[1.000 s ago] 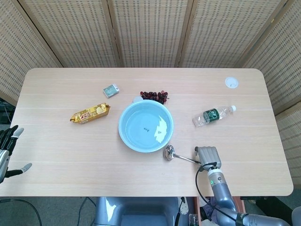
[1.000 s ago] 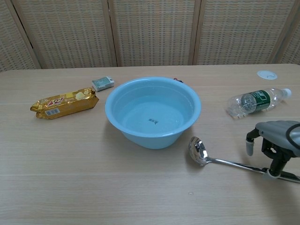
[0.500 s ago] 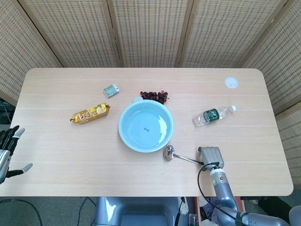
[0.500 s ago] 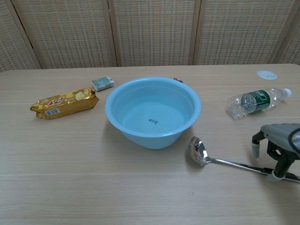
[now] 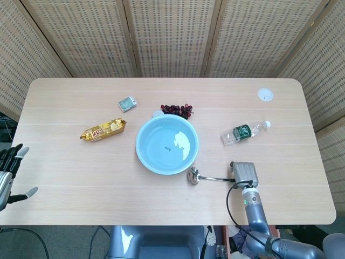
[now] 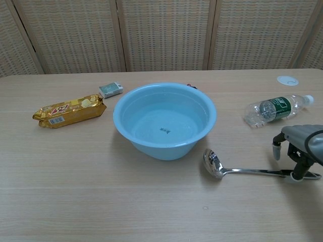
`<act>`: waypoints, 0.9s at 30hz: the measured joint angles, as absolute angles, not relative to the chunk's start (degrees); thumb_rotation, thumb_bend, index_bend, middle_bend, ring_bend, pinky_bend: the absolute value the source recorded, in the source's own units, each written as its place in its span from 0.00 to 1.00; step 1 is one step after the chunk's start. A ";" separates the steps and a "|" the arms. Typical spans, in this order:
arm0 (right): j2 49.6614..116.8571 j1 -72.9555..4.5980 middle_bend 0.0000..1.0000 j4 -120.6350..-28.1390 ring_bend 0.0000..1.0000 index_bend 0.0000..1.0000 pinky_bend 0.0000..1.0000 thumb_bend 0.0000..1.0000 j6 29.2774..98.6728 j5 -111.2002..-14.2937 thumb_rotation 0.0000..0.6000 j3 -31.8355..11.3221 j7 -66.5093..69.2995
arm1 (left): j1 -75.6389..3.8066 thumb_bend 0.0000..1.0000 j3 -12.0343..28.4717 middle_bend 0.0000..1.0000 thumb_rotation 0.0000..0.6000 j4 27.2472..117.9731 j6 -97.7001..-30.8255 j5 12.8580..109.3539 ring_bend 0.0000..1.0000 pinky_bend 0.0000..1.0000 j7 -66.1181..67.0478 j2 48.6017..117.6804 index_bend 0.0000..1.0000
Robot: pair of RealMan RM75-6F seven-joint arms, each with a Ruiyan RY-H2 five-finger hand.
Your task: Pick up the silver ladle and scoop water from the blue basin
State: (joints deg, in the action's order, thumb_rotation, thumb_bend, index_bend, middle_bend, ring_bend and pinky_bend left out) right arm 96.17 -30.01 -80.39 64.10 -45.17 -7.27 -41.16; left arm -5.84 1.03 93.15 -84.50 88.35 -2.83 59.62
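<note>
The blue basin (image 5: 167, 144) (image 6: 165, 121) stands mid-table with water in it. Just right of its near rim lies the silver ladle (image 5: 193, 175) (image 6: 213, 163), bowl toward the basin, with its thin handle running right along the table. My right hand (image 5: 243, 174) (image 6: 300, 146) is at the handle's far end, fingers curled down and one touching it; the ladle still rests on the wood. My left hand (image 5: 11, 172) hangs off the table's left edge, fingers spread and holding nothing.
A water bottle (image 5: 243, 131) (image 6: 275, 108) lies right of the basin. A gold snack pack (image 5: 103, 129) (image 6: 69, 111) and a small green box (image 5: 127, 103) are to its left. Dark grapes (image 5: 178, 110) sit behind it, and a white lid (image 5: 264, 95) lies far right.
My right hand has slid right and slightly away from me with the handle's end, swinging the ladle from slanted to nearly level. The ladle's bowl stayed put. The left hand has not moved.
</note>
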 measured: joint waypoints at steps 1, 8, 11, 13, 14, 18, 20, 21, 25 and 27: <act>95.97 -29.98 0.89 -80.70 0.92 0.46 1.00 0.13 63.85 -44.94 1.00 -7.24 -41.11 | -5.85 0.00 1.02 0.00 1.00 93.16 -84.48 88.35 0.00 0.00 -2.77 59.64 0.00; 94.14 -30.17 0.90 -83.36 0.92 0.47 1.00 0.21 61.33 -42.90 1.00 -7.31 -40.25 | -5.91 0.00 0.96 0.00 1.00 93.25 -84.32 88.36 0.00 0.00 -2.47 59.72 0.00; 94.02 -30.50 0.90 -83.38 0.92 0.48 1.00 0.23 61.21 -42.58 1.00 -7.45 -40.17 | -5.90 0.00 0.98 0.00 1.00 93.27 -84.36 88.31 0.00 0.00 -2.44 59.74 0.00; 93.95 -30.71 0.90 -83.36 0.92 0.48 1.00 0.24 61.23 -42.39 1.00 -7.55 -40.08 | -5.91 0.00 1.02 0.00 1.00 93.23 -84.33 88.20 0.00 0.00 -2.50 59.76 0.00; 93.93 -30.79 0.90 -83.32 0.92 0.48 1.00 0.24 61.28 -42.34 1.00 -7.55 -40.07 | -5.93 0.00 1.03 0.00 1.00 93.21 -84.28 88.17 0.00 0.00 -2.53 59.77 0.00; 94.00 -30.95 0.90 -83.03 0.92 0.49 1.00 0.25 61.46 -42.12 1.00 -7.57 -39.88 | -6.02 0.00 1.00 0.00 1.00 93.23 -84.08 88.16 0.00 0.00 -2.46 59.75 0.00; 94.08 -31.04 0.89 -82.83 0.92 0.49 1.00 0.25 61.55 -42.04 1.00 -7.53 -39.84 | -5.97 0.00 0.96 0.00 1.00 93.25 -84.18 88.24 0.00 0.00 -2.47 59.74 0.00; 94.10 -31.05 0.90 -82.80 0.92 0.49 1.00 0.25 61.63 -42.07 1.00 -7.51 -39.78 | -5.97 0.00 0.95 0.00 1.00 93.25 -84.19 88.25 0.00 0.00 -2.51 59.73 0.00; 94.03 -31.05 0.90 -82.89 0.92 0.49 1.00 0.26 61.73 -42.31 1.00 -7.32 -39.31 | -6.02 0.00 1.02 0.00 1.00 93.29 -84.06 88.07 0.00 0.00 -2.38 59.74 0.00; 94.02 -31.10 0.90 -82.89 0.92 0.49 1.00 0.26 61.70 -42.35 1.00 -7.27 -39.22 | -6.08 0.00 0.99 0.00 1.00 93.32 -83.94 88.08 0.00 0.00 -2.24 59.76 0.00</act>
